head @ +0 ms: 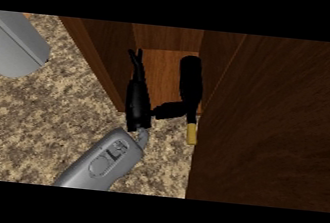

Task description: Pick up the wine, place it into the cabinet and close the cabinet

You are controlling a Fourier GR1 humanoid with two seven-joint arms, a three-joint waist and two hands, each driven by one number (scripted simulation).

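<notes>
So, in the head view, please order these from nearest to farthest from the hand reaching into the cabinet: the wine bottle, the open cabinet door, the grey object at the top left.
Measured from the hand:
1. Wine bottle, just to its right inside the cabinet; the thumb reaches it.
2. Cabinet door, farther right, beyond the bottle.
3. Grey object, far off at the upper left.

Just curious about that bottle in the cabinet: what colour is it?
The wine bottle is black with a yellow-gold neck end, seen in the head view.

Dim, even light; cabinet (271, 123) interior shadowed
</notes>
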